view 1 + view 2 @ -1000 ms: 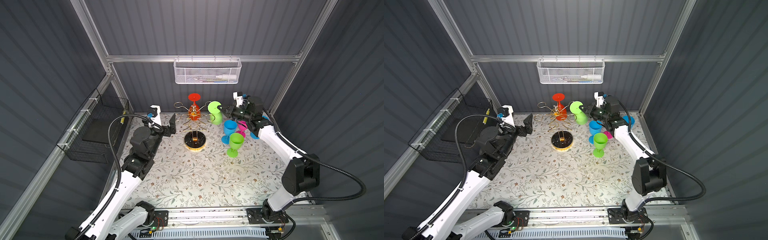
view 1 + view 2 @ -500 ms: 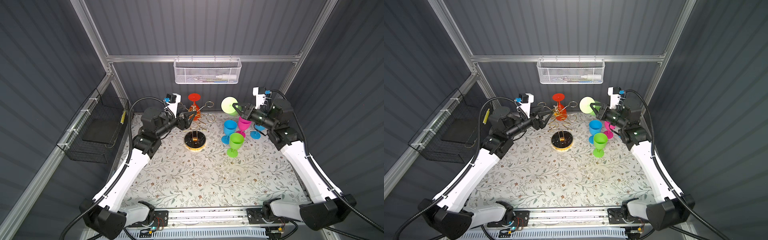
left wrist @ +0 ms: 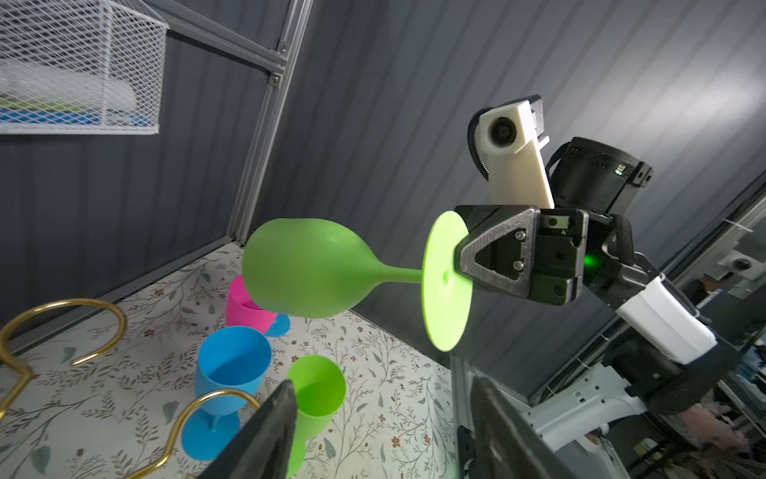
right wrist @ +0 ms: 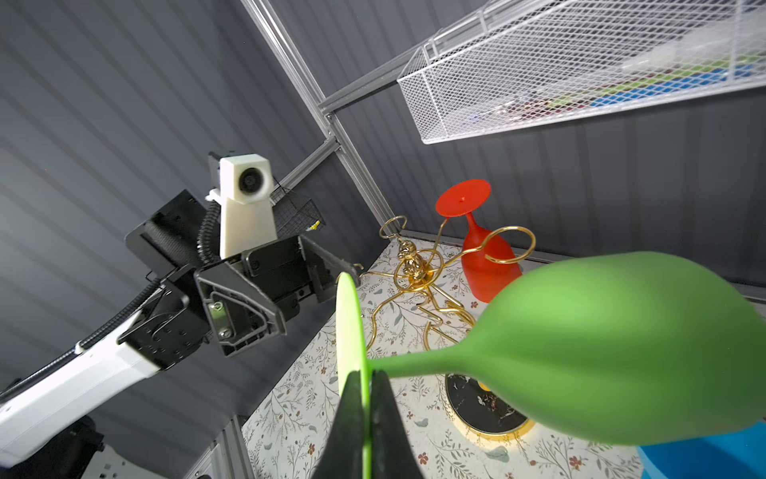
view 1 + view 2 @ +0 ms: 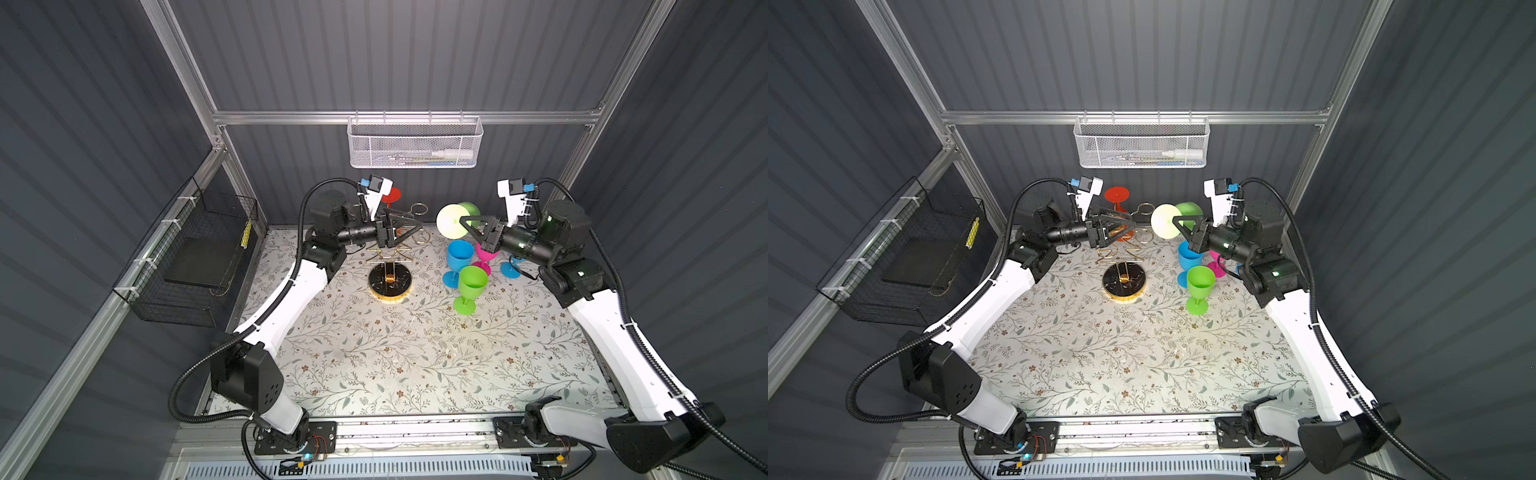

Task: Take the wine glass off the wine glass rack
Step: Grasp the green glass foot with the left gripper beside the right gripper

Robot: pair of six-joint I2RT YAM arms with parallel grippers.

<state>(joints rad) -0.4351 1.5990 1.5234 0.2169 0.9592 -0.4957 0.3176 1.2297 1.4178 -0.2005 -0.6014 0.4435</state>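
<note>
Now right gripper (image 4: 364,379) pinches foot of lime-green plastic wine glass (image 4: 621,344), clear of gold wire rack (image 4: 414,271); left gripper (image 3: 381,394) spread, empty; next: hand it to left gripper.

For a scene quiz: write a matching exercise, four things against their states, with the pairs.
1 red wine glass
2 pink wine glass
3 left gripper
4 right gripper

a open, empty
b upright on the table
c shut on the foot of the green wine glass
d foot-up on the wine glass rack

Pairs: 1-d, 2-b, 3-a, 4-c
</note>
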